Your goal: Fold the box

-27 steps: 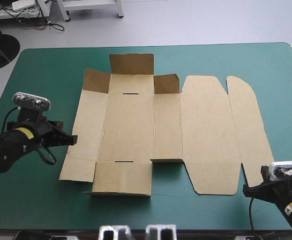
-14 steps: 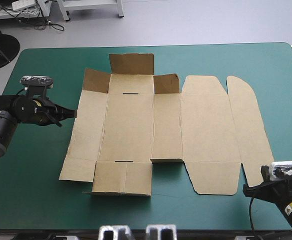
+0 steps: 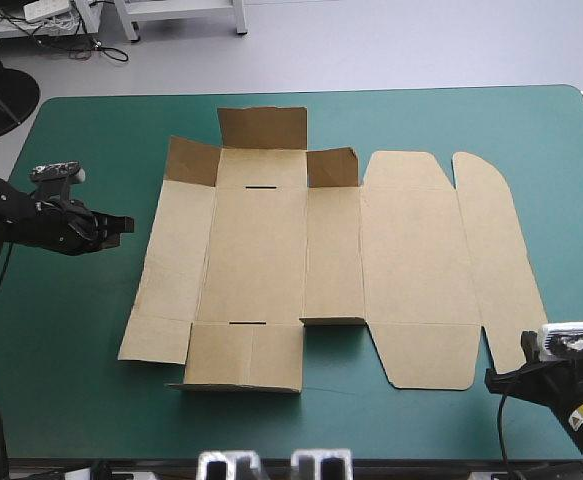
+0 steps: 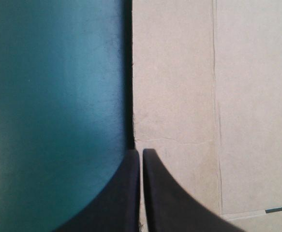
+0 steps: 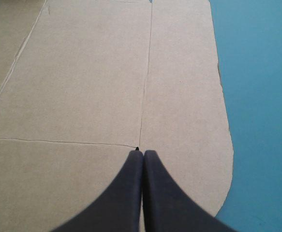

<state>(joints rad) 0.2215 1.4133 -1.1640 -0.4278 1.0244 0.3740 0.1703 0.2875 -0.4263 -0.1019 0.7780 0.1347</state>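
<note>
Your box (image 3: 271,250): brown sheet, flat on the teal-green cover (image 3: 61,340), far flaps raised. Your left gripper (image 3: 123,223): fingers together, empty, just off its left edge. Right gripper (image 5: 142,152): fingers together, empty, at its rounded right flap.

Teal-green table (image 3: 71,400), pale grey floor (image 3: 421,40) beyond.

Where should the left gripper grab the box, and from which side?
Probably the long left flap of the box, at its free outer edge, coming in low from the left. It lies flat with that edge facing the shut left gripper, which sits beside it.
</note>
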